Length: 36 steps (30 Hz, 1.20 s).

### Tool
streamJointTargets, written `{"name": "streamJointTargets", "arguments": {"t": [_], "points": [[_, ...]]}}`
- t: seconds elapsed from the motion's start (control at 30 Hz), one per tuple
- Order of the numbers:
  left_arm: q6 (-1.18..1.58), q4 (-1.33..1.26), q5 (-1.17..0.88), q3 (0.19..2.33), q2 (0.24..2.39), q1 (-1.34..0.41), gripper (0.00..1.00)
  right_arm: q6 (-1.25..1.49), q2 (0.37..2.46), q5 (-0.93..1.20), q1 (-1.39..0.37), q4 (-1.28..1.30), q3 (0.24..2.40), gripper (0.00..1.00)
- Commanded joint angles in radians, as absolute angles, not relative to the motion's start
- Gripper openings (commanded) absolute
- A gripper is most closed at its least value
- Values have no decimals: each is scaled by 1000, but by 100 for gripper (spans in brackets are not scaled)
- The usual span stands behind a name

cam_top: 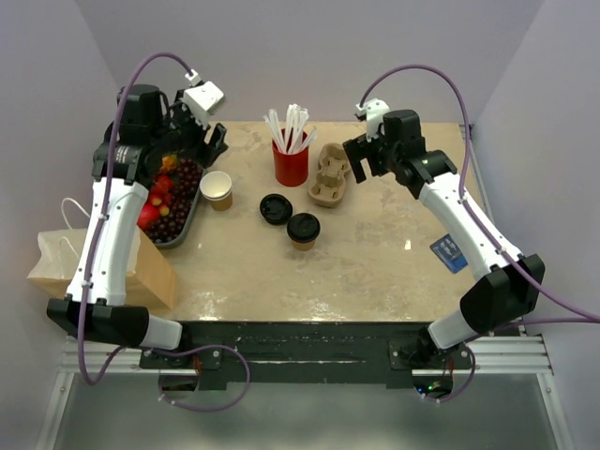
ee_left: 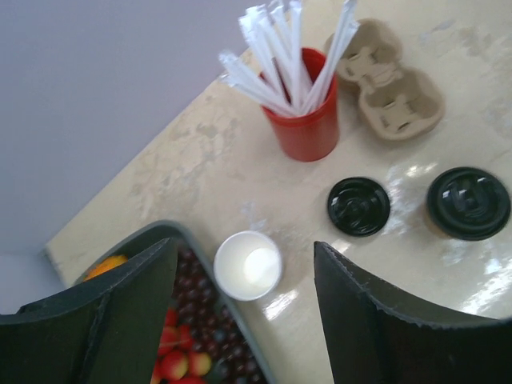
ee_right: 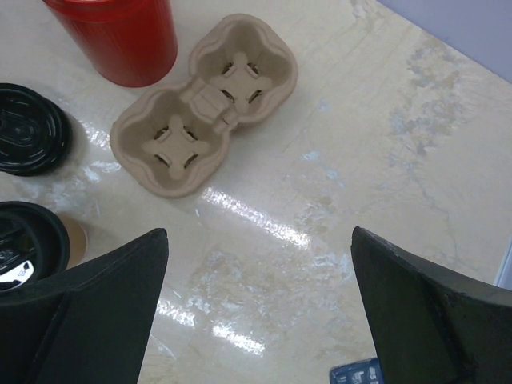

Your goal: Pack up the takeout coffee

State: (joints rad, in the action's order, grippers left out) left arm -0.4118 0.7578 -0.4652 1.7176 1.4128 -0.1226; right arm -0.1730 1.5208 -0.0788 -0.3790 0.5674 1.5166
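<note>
The takeout coffee (cam_top: 303, 230), a short tan cup with a black lid, stands mid-table. It also shows in the left wrist view (ee_left: 468, 202) and at the left edge of the right wrist view (ee_right: 28, 240). My left gripper (cam_top: 213, 142) is open and empty, raised at the back left over the lidless cup; in its own view it (ee_left: 244, 320) is well left of the coffee. My right gripper (cam_top: 362, 156) is open and empty, raised at the back right; in its own view it (ee_right: 260, 312) hangs over bare table right of the coffee.
A loose black lid (cam_top: 275, 208) lies beside the coffee. A lidless tan cup (cam_top: 217, 189), a red straw cup (cam_top: 291, 161) and a pulp cup carrier (cam_top: 329, 175) stand behind. A fruit tray (cam_top: 190, 212) and paper bag (cam_top: 103, 262) are left. A blue card (cam_top: 448, 251) lies right.
</note>
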Motion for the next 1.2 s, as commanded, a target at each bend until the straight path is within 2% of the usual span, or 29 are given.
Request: {"name": "streamJointTargets", "arguments": {"t": [0.0,0.13,0.23,0.4,0.6,0.87,1.0,1.13,1.17], "points": [[-590,939,-232,1789,1342,-123,74,-124,1523,-5,-379,517,1514,99],[-630,1027,-70,1692,1270,-120,74,-78,1542,29,-379,456,1465,99],[-635,1145,-23,1713,1252,-107,74,-58,1559,37,-379,451,1474,99],[-543,1151,73,1674,1184,-101,73,-55,1545,37,-379,448,1462,99],[-535,1169,55,1649,1131,-74,73,34,1565,60,-379,492,1526,99],[-616,1166,162,1586,1080,-69,73,48,1551,46,-379,482,1509,99],[-707,1207,209,1591,1063,-67,73,-53,1545,124,-379,494,1508,99],[-752,1242,160,1582,1043,-67,73,-193,1558,207,-379,500,1499,99],[-730,1250,140,1583,1046,-67,73,-215,1565,207,-379,491,1499,95]]}}
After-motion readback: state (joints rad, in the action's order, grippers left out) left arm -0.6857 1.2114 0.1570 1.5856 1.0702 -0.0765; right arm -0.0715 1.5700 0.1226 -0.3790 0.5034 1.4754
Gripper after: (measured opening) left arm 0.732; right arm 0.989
